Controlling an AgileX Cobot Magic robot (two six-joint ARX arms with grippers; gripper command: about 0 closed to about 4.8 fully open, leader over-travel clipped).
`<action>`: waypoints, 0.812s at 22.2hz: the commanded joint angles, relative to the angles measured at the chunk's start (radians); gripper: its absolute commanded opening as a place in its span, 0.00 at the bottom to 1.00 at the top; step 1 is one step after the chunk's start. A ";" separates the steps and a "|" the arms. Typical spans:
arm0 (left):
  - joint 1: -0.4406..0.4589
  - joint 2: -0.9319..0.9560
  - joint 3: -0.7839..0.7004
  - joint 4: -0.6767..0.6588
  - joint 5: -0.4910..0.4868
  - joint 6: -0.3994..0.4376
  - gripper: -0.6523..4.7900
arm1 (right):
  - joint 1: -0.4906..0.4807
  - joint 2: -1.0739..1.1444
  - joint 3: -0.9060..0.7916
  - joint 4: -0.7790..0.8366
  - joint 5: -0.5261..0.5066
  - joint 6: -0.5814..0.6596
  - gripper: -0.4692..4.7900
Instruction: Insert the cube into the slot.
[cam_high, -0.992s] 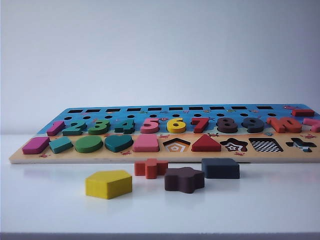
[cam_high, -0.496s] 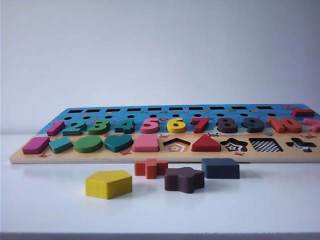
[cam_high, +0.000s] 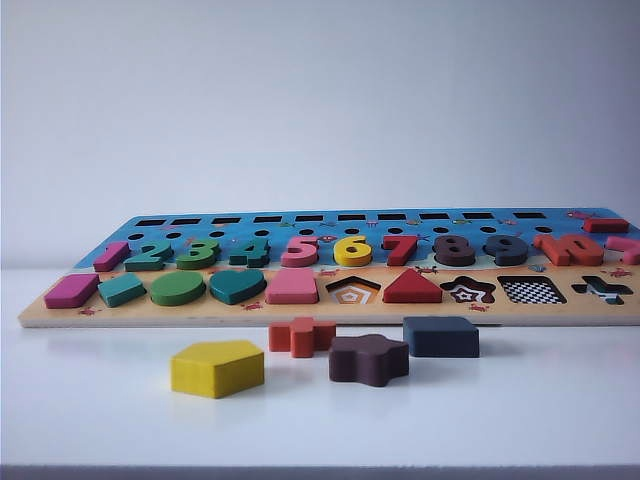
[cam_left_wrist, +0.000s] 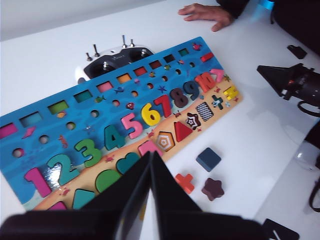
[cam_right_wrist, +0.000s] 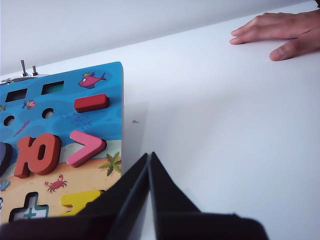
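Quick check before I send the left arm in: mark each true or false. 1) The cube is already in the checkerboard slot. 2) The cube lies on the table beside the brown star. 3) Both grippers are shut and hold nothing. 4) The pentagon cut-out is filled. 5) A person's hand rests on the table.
1) False. The cube lies on the table in front of the board; the slot is empty.
2) True. The brown star lies next to it, apart.
3) True. The left gripper and right gripper have their fingers together, nothing between.
4) False. The pentagon cut-out is open; the yellow pentagon lies on the table.
5) True. The hand lies flat beyond the board.
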 joint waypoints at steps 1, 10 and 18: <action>-0.005 0.013 0.007 0.013 0.122 -0.024 0.14 | -0.001 -0.003 -0.005 -0.028 0.010 -0.003 0.09; -0.003 0.035 0.006 -0.012 0.166 -0.048 0.14 | -0.001 -0.003 0.095 -0.111 0.027 0.081 0.28; 0.025 0.053 -0.017 -0.015 0.158 -0.044 0.14 | -0.001 0.002 0.407 -0.203 0.026 0.132 0.32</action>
